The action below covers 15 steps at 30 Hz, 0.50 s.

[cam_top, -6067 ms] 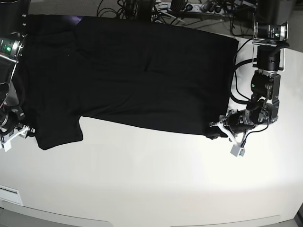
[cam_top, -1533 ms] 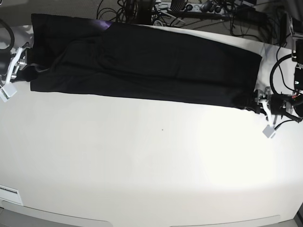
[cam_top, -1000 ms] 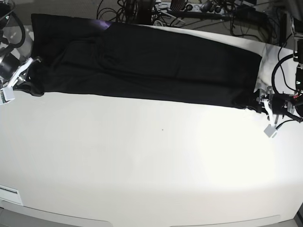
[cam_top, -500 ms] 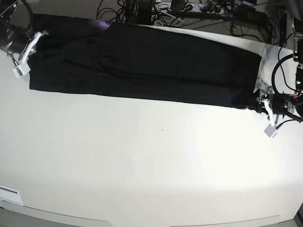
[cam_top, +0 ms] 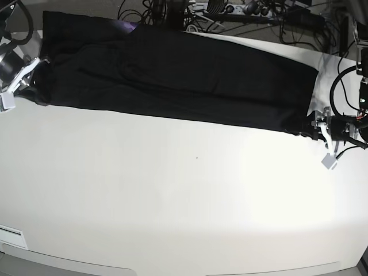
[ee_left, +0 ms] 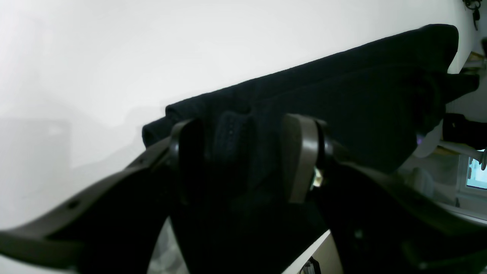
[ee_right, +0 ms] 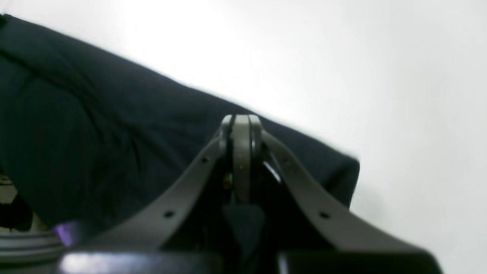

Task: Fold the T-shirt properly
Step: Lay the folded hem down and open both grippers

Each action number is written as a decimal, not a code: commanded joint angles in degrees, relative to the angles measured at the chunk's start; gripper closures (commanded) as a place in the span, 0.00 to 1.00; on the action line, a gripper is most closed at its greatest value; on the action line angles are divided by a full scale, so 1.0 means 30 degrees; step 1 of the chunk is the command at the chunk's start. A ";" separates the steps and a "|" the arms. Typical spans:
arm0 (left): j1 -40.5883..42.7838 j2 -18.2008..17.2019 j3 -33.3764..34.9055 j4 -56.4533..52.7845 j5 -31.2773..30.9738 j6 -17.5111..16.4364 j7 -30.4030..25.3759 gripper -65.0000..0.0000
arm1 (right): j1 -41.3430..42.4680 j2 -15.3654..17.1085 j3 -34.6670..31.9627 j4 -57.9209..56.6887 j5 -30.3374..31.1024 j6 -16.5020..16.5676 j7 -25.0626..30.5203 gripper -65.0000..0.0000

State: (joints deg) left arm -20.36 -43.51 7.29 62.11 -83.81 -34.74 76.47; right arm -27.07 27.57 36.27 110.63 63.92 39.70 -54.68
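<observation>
The black T-shirt (cam_top: 190, 75) lies folded lengthwise into a long band across the back of the white table (cam_top: 172, 190), plain side up. My left gripper (cam_top: 310, 126) sits at the band's right front corner. In the left wrist view that gripper (ee_left: 241, 152) stands open, with a bunched ridge of the T-shirt (ee_left: 361, 76) lying between its fingers (ee_left: 300, 160). My right gripper (cam_top: 39, 62) is at the band's left end. In the right wrist view it (ee_right: 241, 121) is shut above the T-shirt (ee_right: 95, 133), and no cloth shows between its tips.
Cables and a power strip (cam_top: 230, 10) crowd the far edge just behind the shirt. A small white label (cam_top: 11, 236) lies at the front left corner. The table's front edge curves along the bottom of the base view.
The right gripper moved back from the far left corner to the shirt's left end, and that end shifted slightly. The left gripper stayed put. Six seconds ago the shirt lay wider.
</observation>
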 commanded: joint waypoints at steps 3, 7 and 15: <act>-0.0729 -0.0444 -0.0189 0.0226 -0.0397 -0.0051 -0.0124 0.47 | 0.0233 0.0175 0.0131 0.0342 0.3060 0.0099 -0.1297 1.00; -0.1064 -0.0546 -0.0248 0.0226 -0.0397 -0.0051 -0.0481 0.47 | 0.0036 -0.1348 -0.0087 0.0321 0.2608 0.0099 -0.1705 1.00; -0.1202 -0.0408 -0.2929 0.0226 0.1690 0.0597 -0.3534 0.47 | -0.1035 -0.3468 -0.1180 0.0277 0.0437 0.0099 -0.1486 1.00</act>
State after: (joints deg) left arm -22.59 -43.27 -0.89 62.11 -77.43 -32.71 66.83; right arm -30.30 16.40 32.42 110.63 63.64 39.68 -60.49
